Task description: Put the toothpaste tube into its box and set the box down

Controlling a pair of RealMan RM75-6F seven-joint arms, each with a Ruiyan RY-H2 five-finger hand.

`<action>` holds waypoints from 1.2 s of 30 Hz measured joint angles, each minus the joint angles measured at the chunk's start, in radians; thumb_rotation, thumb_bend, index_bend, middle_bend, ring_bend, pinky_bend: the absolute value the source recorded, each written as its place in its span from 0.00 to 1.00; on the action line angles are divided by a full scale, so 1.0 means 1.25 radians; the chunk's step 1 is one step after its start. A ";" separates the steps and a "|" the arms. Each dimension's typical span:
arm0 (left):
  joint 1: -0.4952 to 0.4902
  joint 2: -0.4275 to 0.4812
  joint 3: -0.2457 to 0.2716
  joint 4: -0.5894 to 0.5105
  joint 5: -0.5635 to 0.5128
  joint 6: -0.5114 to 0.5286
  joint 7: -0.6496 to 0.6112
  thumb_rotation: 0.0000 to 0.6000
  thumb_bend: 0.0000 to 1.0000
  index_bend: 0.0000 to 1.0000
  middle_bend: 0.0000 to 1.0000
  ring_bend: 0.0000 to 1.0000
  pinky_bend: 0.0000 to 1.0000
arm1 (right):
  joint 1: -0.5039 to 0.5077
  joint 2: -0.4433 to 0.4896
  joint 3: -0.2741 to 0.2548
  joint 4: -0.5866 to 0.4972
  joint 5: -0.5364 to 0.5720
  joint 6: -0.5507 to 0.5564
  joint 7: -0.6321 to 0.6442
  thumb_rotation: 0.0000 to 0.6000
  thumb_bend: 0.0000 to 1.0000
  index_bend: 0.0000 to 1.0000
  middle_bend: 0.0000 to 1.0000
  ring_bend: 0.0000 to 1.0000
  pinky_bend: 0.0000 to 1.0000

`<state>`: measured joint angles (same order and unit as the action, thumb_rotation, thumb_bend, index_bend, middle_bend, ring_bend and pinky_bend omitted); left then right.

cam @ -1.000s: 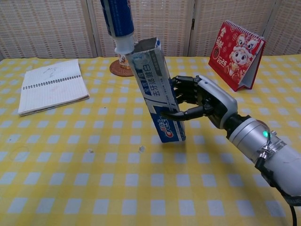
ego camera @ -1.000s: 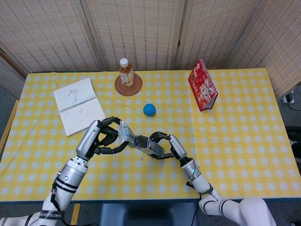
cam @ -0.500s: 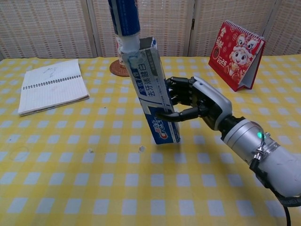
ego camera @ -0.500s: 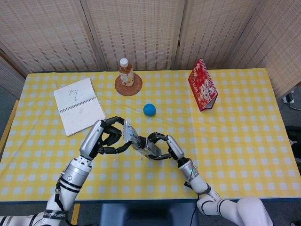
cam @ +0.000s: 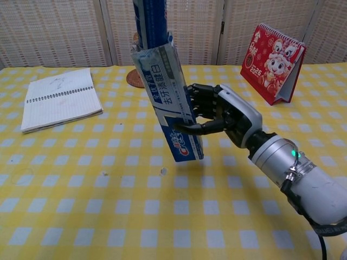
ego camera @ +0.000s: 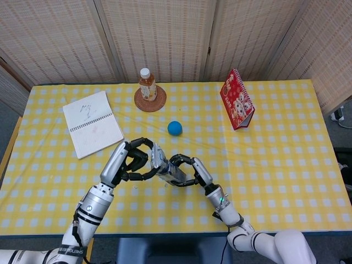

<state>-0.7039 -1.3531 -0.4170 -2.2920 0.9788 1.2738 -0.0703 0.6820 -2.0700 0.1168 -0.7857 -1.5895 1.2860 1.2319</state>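
Note:
My right hand (cam: 222, 112) grips the blue-and-white toothpaste box (cam: 167, 105) at its middle, holding it upright above the table with its open end up. The blue toothpaste tube (cam: 152, 23) stands in that open end, its lower part hidden inside the box. In the head view my left hand (ego camera: 131, 160) holds the tube (ego camera: 155, 155) just left of the box (ego camera: 171, 173), close against my right hand (ego camera: 190, 169). The chest view cuts off the tube's top and does not show my left hand.
A spiral notebook (ego camera: 92, 123) lies at the left. A bottle (ego camera: 147, 84) on a round coaster (ego camera: 150, 100) stands at the back, a blue ball (ego camera: 175, 128) in front of it. A red desk calendar (ego camera: 237, 99) stands at the back right.
The tube has gone from above the box's mouth down into it. My right hand and the box have shifted a little to the left in the chest view.

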 measured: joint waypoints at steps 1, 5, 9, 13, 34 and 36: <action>0.000 -0.002 0.000 0.001 -0.001 0.001 0.002 1.00 0.80 0.89 1.00 1.00 1.00 | 0.000 0.000 0.000 -0.001 -0.001 0.003 0.003 1.00 0.21 0.55 0.41 0.41 0.42; 0.002 -0.005 0.000 0.004 -0.003 0.005 0.004 1.00 0.80 0.89 1.00 1.00 1.00 | 0.000 0.001 -0.001 -0.007 -0.003 0.013 0.011 1.00 0.21 0.55 0.41 0.41 0.42; 0.005 -0.009 0.001 0.008 -0.007 0.005 0.000 1.00 0.80 0.89 1.00 1.00 1.00 | -0.001 0.006 0.000 -0.017 -0.004 0.019 0.017 1.00 0.21 0.55 0.41 0.41 0.42; 0.007 -0.017 0.006 0.013 -0.008 0.004 -0.003 1.00 0.80 0.89 1.00 1.00 1.00 | -0.001 0.014 0.003 -0.034 -0.004 0.028 0.026 1.00 0.21 0.55 0.41 0.41 0.42; 0.021 -0.027 0.039 0.043 0.067 -0.014 0.000 1.00 0.14 0.00 1.00 1.00 1.00 | -0.009 0.039 -0.002 -0.083 -0.004 0.037 0.003 1.00 0.21 0.55 0.41 0.41 0.42; 0.022 -0.023 0.039 0.044 0.070 -0.018 0.001 1.00 0.14 0.00 1.00 1.00 1.00 | -0.010 0.042 -0.003 -0.086 -0.005 0.039 0.000 1.00 0.21 0.55 0.41 0.41 0.42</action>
<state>-0.6762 -1.3822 -0.3676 -2.2373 1.0661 1.2512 -0.0696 0.6689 -2.0179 0.1133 -0.8936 -1.5952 1.3354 1.2324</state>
